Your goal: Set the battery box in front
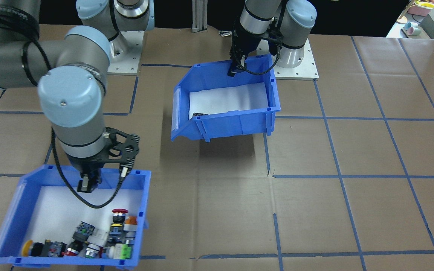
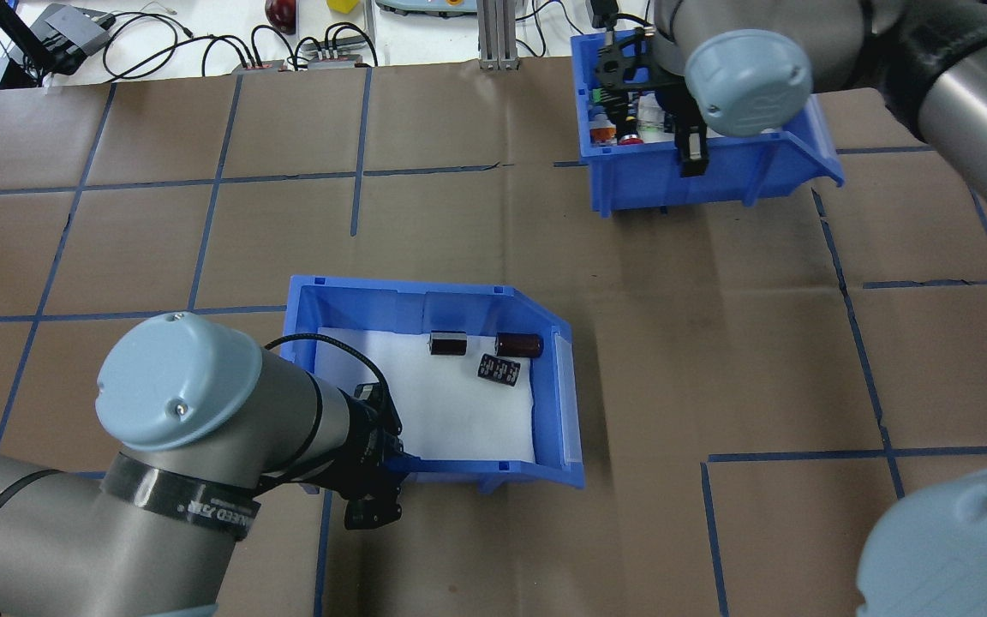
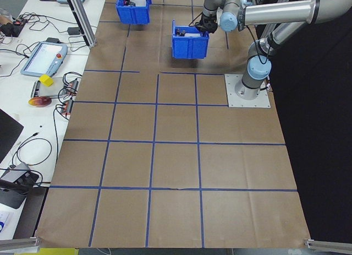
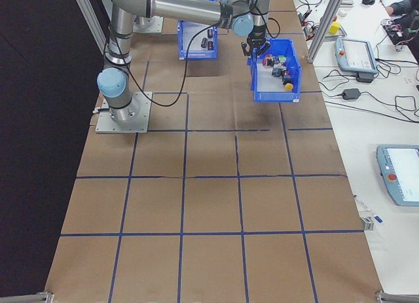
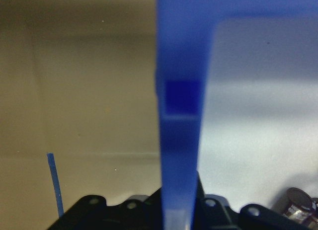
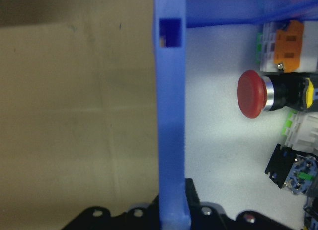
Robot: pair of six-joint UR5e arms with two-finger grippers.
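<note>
The blue plastic slant-fronted battery box [image 2: 433,386], white foam liner and three dark cells inside, hangs tilted above the table's middle, its back wall pinched by the left gripper [image 2: 373,488], clamped on the rim. The right gripper [image 2: 689,146] likewise grips the blue bin of colourful push-button switches [image 2: 699,167] at the far edge. Judged mid-carry; next, level lowering and release. Brown paper-covered table [image 2: 716,360] with blue tape grid; cables and pendants on side benches

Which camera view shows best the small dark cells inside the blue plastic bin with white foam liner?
Overhead exterior: all three small dark cells lie unhidden on the white foam liner. Front-facing shows only a sliver, left wrist one blurred cell, and the side views show them tiny.
</note>
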